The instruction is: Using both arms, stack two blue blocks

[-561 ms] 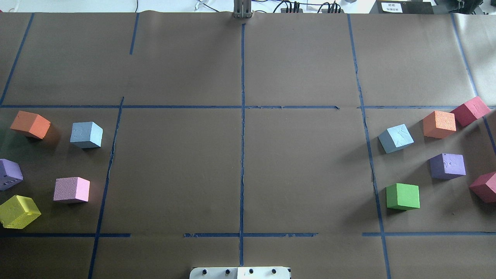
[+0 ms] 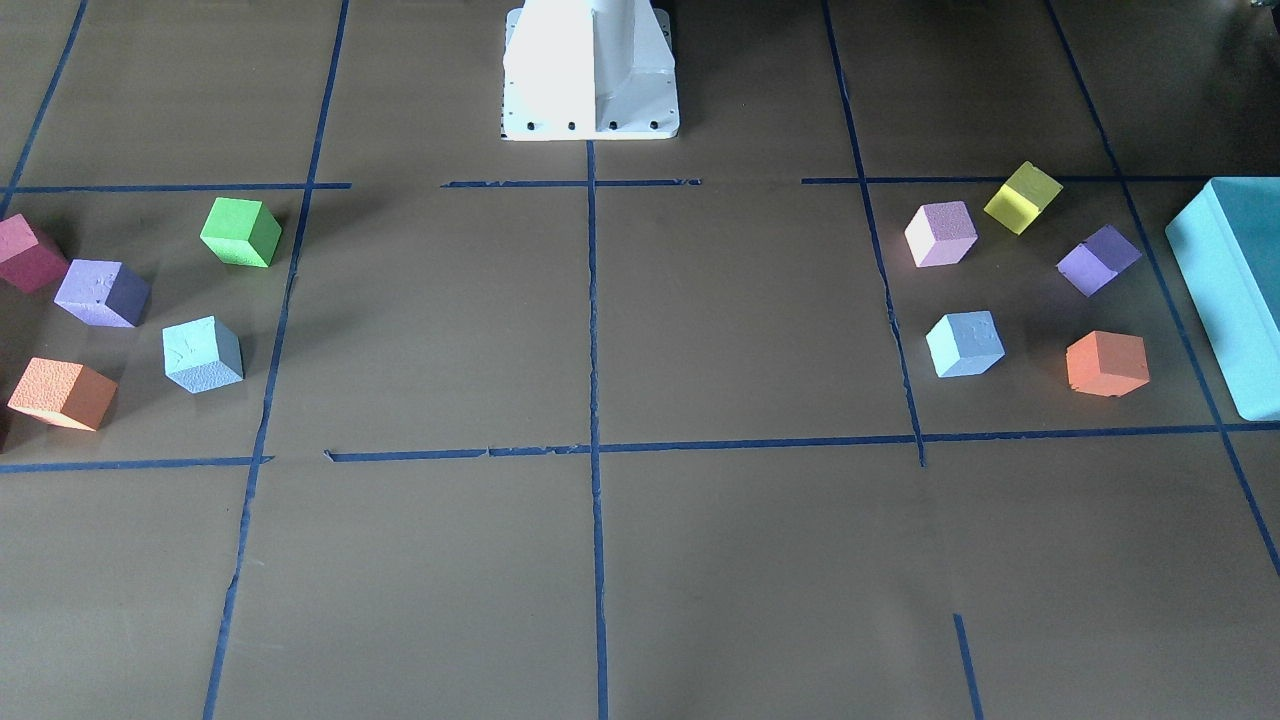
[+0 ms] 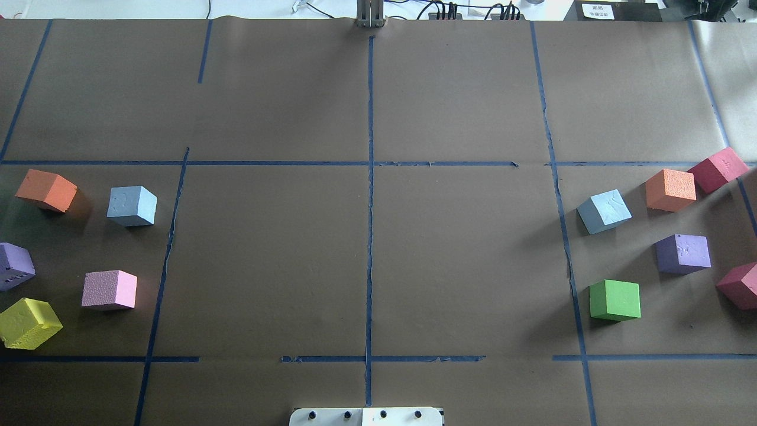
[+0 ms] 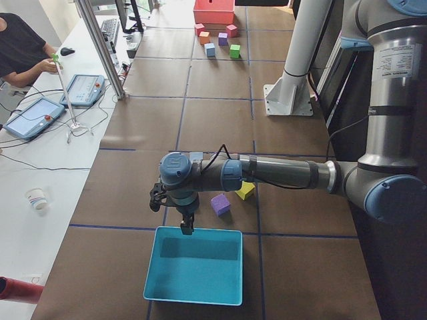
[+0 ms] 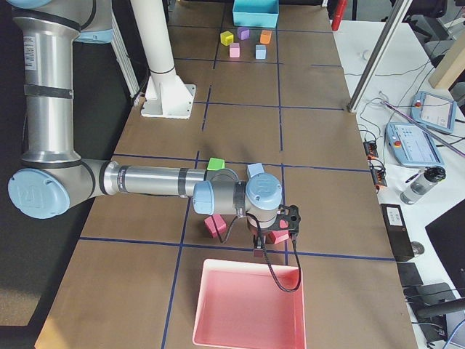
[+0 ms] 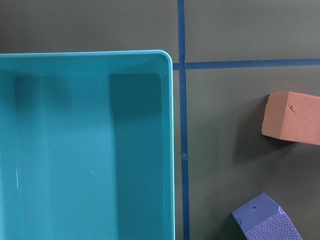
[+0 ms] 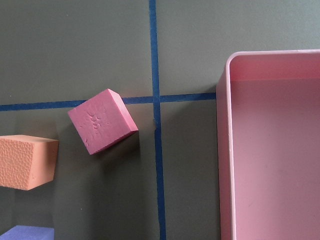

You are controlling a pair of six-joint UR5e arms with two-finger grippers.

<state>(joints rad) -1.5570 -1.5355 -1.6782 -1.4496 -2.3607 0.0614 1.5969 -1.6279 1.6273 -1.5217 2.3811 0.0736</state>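
Note:
Two pale blue blocks lie far apart on the brown table. One blue block [image 3: 132,205] is on the left among the left group of cubes [image 2: 965,343]. The other blue block [image 3: 604,211] is on the right [image 2: 203,353] [image 5: 255,171]. The left gripper [image 4: 187,227] shows only in the exterior left view, above the rim of the teal box [image 4: 193,273]; I cannot tell whether it is open. The right gripper [image 5: 259,251] shows only in the exterior right view, above the pink tray's [image 5: 251,305] edge; I cannot tell its state. Neither is near a blue block.
Left group: orange cube [image 3: 46,190], purple cube [image 3: 15,265], pink cube [image 3: 110,290], yellow cube [image 3: 28,323]. Right group: orange cube [image 3: 670,189], two dark pink cubes [image 3: 717,169], purple cube [image 3: 683,253], green cube [image 3: 615,300]. The white pedestal [image 2: 590,70] stands at the robot's side.

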